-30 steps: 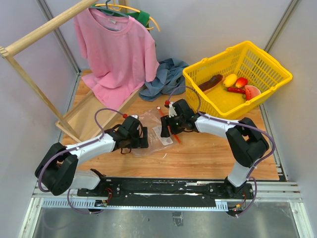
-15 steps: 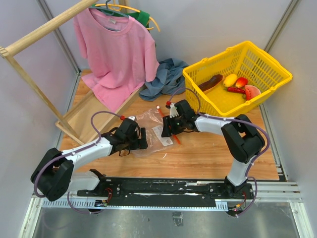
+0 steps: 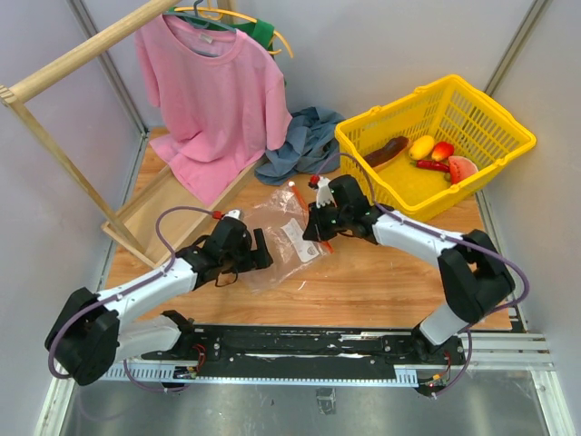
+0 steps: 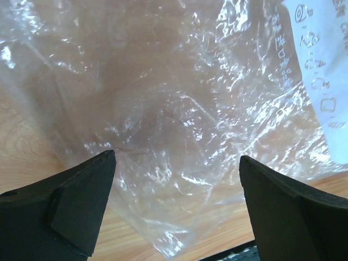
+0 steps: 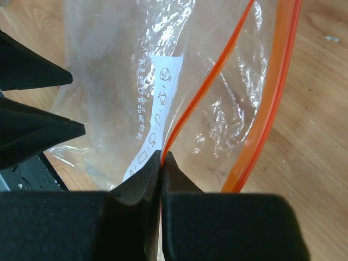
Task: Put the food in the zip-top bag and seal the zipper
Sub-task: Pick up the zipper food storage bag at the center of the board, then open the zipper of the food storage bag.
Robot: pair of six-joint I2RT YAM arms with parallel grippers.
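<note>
The right gripper [image 5: 161,157], clamped on one lip of the zipper [image 5: 209,81], should lift gently while the wide-apart left gripper [image 4: 176,157] is over the zip-top bag [image 4: 179,92].

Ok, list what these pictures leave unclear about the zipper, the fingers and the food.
Slider: right wrist view, the orange-red zipper strip runs off the top edge; no slider shows.
Pinch: same view, shut right fingers hide how much strip they hold.
Contact: left wrist view, open left fingers flank the clear crinkly plastic bag; touching unclear.
Food: top view, yellow toy piece in the yellow plastic basket could be a lemon or a mango.
</note>
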